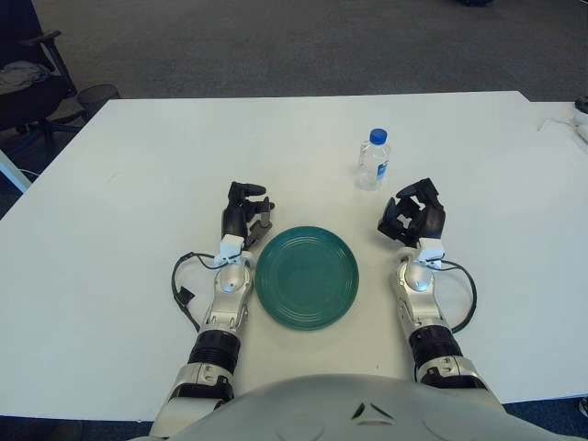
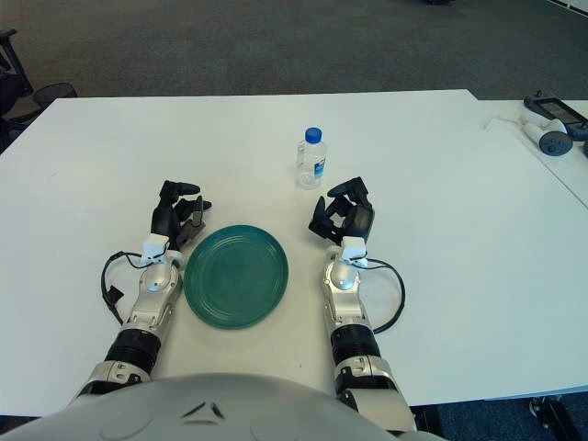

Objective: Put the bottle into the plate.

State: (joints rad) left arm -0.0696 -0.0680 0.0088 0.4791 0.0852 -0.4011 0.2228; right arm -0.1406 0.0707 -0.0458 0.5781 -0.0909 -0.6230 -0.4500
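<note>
Bottle still standing on the table, not in the plate.

The bottle (image 1: 374,160) stands upright, upper middle of frame, on the white table (image 1: 138,156). Right hand (image 1: 412,213) hovers just below-right of it, fingers spread, holding nothing. Green plate (image 1: 307,277) sits lower center; left hand (image 1: 244,213) is at its upper-left edge, fingers loosely curled, empty.

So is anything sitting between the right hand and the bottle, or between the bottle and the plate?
Nothing visible. The right hand is just short of the upright bottle, with only bare table between them. The stretch from the bottle to the green plate is also bare. The left hand shows beside the plate's left edge.
</note>
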